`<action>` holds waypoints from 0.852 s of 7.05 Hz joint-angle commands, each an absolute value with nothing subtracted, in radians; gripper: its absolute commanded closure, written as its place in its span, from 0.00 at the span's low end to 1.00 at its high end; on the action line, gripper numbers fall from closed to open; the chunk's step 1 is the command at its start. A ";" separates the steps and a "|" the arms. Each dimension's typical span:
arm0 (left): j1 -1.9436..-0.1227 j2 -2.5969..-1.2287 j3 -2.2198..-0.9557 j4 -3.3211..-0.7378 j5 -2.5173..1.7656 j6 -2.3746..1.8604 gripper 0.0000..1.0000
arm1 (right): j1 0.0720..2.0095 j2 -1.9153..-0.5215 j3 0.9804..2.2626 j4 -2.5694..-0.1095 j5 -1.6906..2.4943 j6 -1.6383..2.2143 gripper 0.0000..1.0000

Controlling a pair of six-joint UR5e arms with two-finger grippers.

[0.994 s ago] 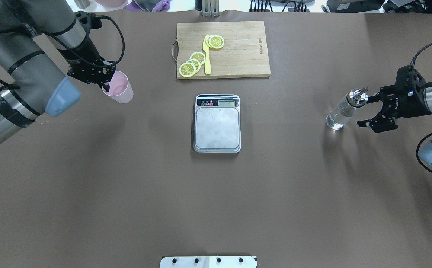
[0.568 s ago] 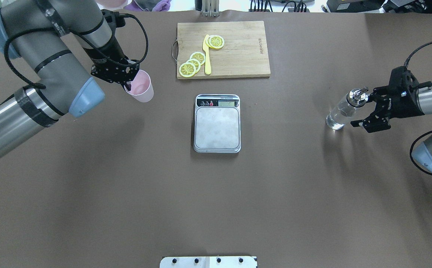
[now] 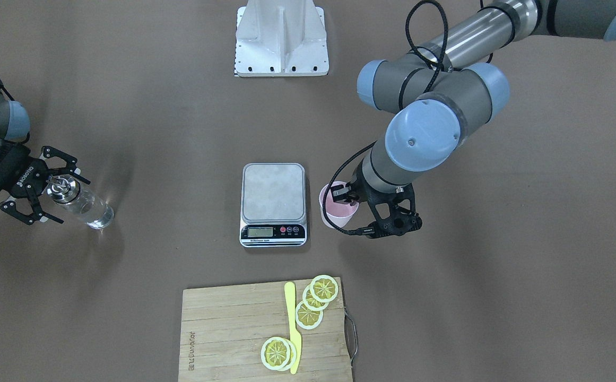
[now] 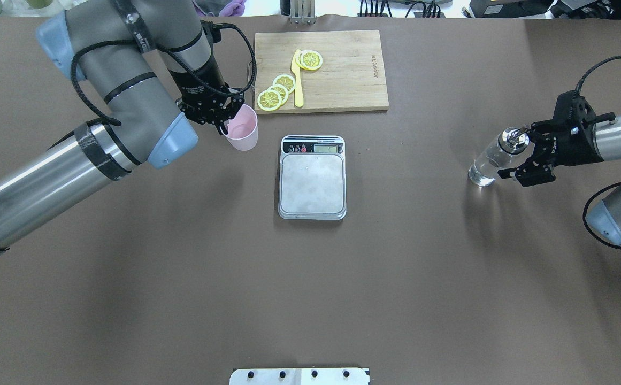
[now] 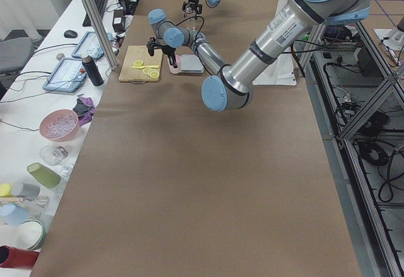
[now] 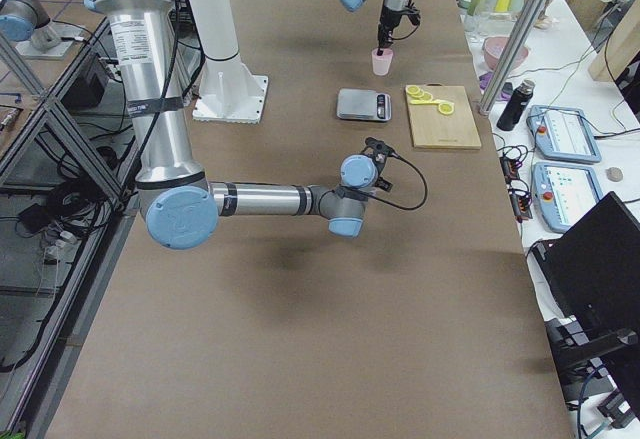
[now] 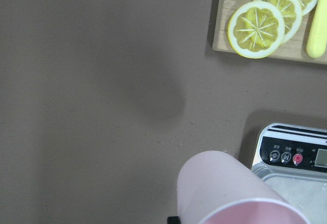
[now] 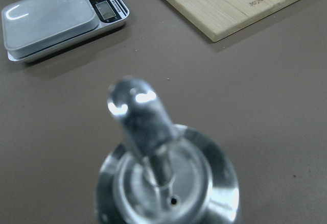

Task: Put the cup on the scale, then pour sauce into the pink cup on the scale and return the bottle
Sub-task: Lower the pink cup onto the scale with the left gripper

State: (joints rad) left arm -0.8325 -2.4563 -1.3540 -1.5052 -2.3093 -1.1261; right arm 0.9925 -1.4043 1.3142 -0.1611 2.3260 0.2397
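The left gripper (image 4: 224, 122) is closed on the rim of the cup (image 4: 242, 131), with 1 finger inside the cup and the other outside its wall. The cup hangs upright and open end up, just beside the scale (image 4: 312, 179) on the robot's left, level with the display strip. The left wrist view shows the cup's pink wall in front of the scale's buttons, with a dark shadow lying apart from it on the desk (image 4: 182, 278). The scale's steel platform carries nothing.

Well apart, on the robot's right, the bottle (image 4: 488, 162) stands on the desk with clear sauce (image 4: 482, 172) inside. The right gripper (image 4: 518, 152) is wide open, its 2 fingers spread to either side of the bottle's metal spout cap (image 4: 514, 136). Whether a finger touches the bottle, I cannot tell.

Beyond the scale lies a wooden cutting board (image 4: 347, 80) with lemon slices (image 4: 277, 92) and a yellow knife (image 4: 298, 80).
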 commanded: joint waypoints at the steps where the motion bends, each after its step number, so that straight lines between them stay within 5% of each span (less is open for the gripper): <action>1: -0.816 -2.491 -1.331 -1.505 -2.313 -1.215 1.00 | 0.991 -1.394 1.313 -0.161 2.315 0.245 0.00; 6: -0.724 -2.543 -1.324 -1.509 -2.313 -1.337 1.00 | 0.968 -1.390 1.305 -0.160 2.281 0.245 0.00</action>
